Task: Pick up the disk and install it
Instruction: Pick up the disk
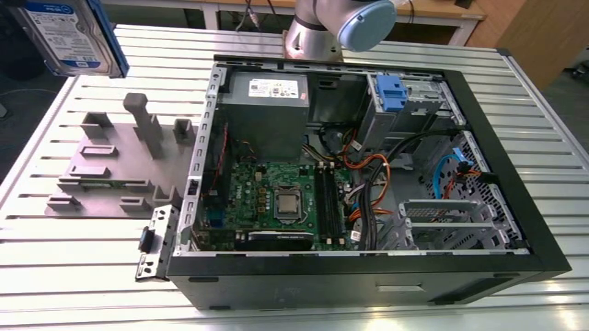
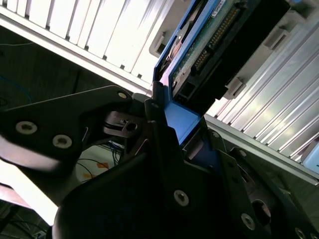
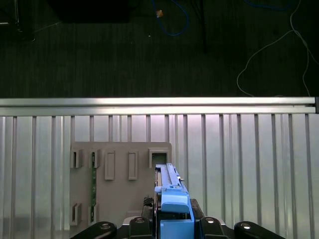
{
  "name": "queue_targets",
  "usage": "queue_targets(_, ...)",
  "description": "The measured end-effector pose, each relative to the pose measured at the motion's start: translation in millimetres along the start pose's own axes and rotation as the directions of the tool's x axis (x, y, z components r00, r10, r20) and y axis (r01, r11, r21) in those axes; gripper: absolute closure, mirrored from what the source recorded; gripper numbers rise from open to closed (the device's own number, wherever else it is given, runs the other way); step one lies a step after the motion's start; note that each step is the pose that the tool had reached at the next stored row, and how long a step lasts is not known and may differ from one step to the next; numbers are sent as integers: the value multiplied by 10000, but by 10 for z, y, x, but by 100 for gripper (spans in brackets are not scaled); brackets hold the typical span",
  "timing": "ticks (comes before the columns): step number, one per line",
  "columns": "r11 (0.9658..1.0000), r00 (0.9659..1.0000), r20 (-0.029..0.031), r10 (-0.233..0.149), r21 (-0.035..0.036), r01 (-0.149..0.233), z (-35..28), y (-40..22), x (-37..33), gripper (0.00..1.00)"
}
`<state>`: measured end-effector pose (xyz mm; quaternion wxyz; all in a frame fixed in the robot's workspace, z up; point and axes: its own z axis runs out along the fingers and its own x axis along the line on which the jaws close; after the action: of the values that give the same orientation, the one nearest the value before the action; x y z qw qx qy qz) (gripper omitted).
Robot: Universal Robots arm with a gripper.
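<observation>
Silver disk [image 1: 72, 33] w/ blue bracket edge hangs high above the table [image 1: 276, 303], up by the grey holder [image 1: 110, 165] and well apart from the PC case [image 1: 368, 276]. Its bracket end is clamped in the tool [image 3: 172, 226], w/ the disk standing on edge betw. the jaws. Risks, imo: the grip is on plastic only, so the bracket may flex and the disk tilt or slip. Loose cables [image 1: 363, 169] inside the case could also snag it. Table is slatted metal and the holder sits just beside the case. Dark floor [image 3: 124, 50] w/ stray wires lies beyond the table edge.
</observation>
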<state>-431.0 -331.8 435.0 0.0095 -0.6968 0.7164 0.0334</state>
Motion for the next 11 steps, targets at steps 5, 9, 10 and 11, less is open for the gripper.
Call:
queue_targets(5,10000,10000,0,0,0,0,-17,1,-1,64)
queue_targets(9,10000,10000,0,0,0,0,-30,1,-2,64)
queue_targets(10,10000,10000,0,0,0,0,-33,1,-2,64)
queue_targets(11,10000,10000,0,0,-1,0,-37,1,-2,64)
